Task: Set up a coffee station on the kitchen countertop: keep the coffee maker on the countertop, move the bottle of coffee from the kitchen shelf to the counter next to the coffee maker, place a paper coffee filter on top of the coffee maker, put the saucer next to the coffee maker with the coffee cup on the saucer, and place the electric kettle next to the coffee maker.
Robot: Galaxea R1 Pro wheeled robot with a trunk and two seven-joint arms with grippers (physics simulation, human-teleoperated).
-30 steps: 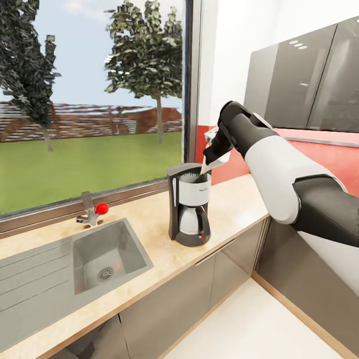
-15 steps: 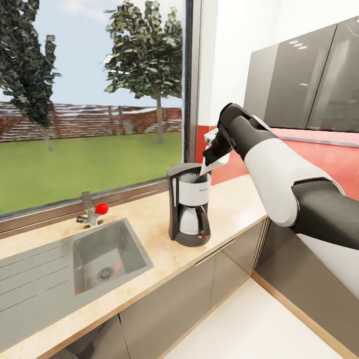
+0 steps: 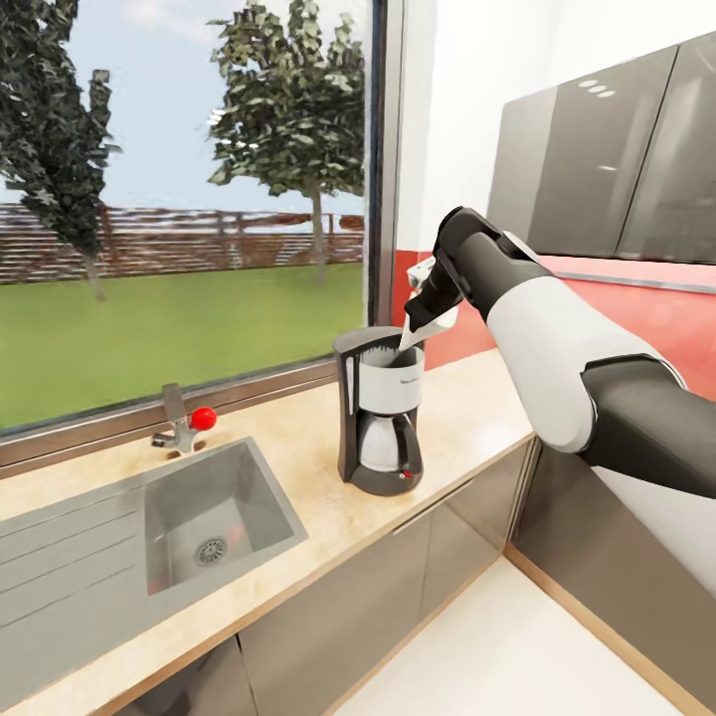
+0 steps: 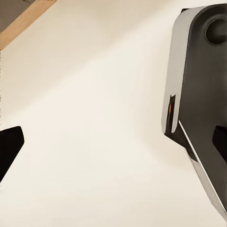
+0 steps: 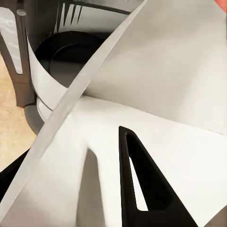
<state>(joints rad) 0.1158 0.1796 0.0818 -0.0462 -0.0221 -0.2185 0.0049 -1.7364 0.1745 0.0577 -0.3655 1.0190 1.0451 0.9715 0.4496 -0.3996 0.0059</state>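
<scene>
My right gripper (image 3: 426, 310) pinches the white crinkly paper coffee filter (image 3: 410, 336), whose lower tip hangs just above the open top of the tall black-and-white coffee maker (image 3: 379, 410) on the light tan wood-look countertop (image 3: 467, 413). My left gripper is open and empty.

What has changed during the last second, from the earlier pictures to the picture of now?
Very little. The right gripper was already shut on the paper coffee filter, and the arm drew back a touch toward the robot, the filter's tip remaining over the open top of the coffee maker. The filter has not been let go. The coffee maker, the sink and the kitchen countertop stayed as they were.
</scene>
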